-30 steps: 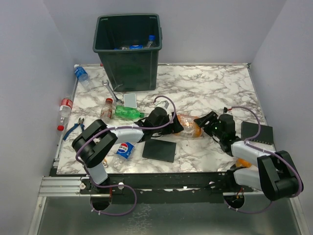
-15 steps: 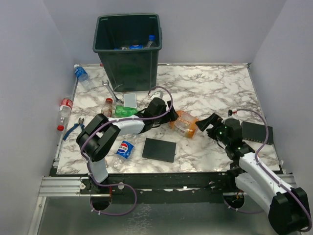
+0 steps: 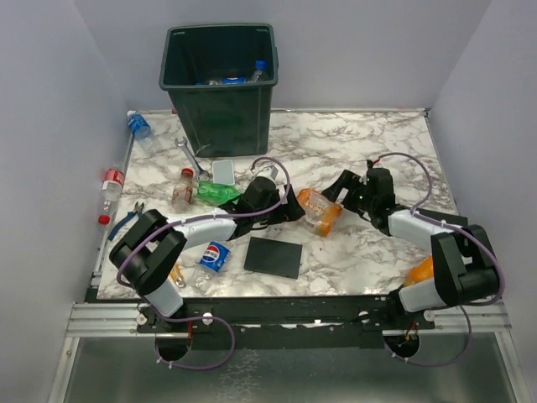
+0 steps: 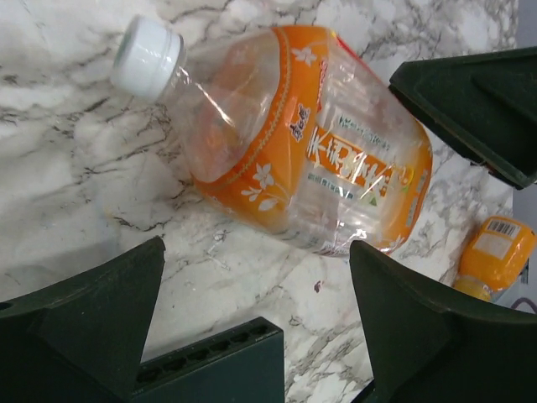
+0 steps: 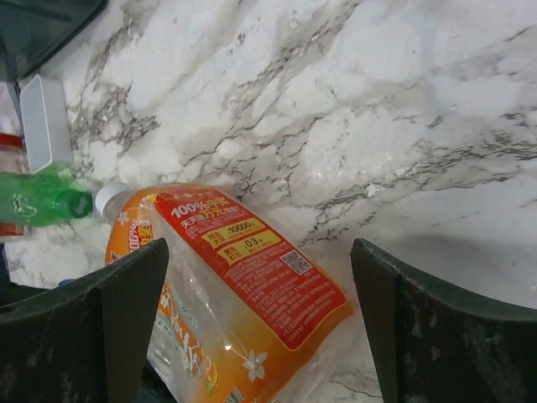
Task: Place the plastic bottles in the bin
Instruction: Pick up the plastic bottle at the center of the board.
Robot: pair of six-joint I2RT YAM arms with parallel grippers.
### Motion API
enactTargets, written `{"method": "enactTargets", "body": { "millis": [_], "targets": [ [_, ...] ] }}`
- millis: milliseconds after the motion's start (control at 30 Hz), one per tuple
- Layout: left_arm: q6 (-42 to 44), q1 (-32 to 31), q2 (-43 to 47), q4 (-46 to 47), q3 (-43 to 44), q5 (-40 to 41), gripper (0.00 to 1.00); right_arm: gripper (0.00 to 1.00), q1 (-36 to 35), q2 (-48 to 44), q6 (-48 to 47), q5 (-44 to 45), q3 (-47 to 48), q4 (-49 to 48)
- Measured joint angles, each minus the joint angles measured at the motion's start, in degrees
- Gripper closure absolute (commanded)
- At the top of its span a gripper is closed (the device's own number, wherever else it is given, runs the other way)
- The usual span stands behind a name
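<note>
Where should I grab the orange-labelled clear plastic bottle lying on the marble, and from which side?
The orange-labelled clear plastic bottle lies on its side, so probably come down from above with the open left gripper, jaws spanning its broad labelled body, not the tapering neck by the white cap.

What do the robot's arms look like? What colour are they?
The left arm and right arm have chunky black joints joined by smooth pale grey tubes. A thin purple cable loops along each. The left gripper and right gripper each end in two dark, wedge-shaped fingers. I see no writing on them.
</note>
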State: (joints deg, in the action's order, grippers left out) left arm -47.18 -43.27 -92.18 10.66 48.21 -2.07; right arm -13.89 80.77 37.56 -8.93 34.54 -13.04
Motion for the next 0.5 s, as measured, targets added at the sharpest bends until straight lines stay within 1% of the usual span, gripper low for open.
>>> {"method": "enactTargets", "body": {
  "millis": [100,233,367,500],
  "targets": [
    [-0.2,-0.2,-1.8,0.6,-0.3,-2.2,0.13,0.1,0.0,2.4,-0.3,-4.0,-0.2,-2.8],
    [-0.2,-0.2,-6.7,0.9,1.7,-4.0,0.17,0.11,0.0,2.3,0.4,-8.7,-3.3,-8.3],
    [-0.3,-0.2,-9.2,1.2,4.5,-4.3,0.21,0.12,0.2,0.5,1.8,-11.0,-8.0,-11.6],
    [-0.1,0.5,-11.8,1.3,7.8,-4.1,0.27,0.11,-0.6,-2.2,3.3,-13.2,-12.6,-12.2]
  ]
}}
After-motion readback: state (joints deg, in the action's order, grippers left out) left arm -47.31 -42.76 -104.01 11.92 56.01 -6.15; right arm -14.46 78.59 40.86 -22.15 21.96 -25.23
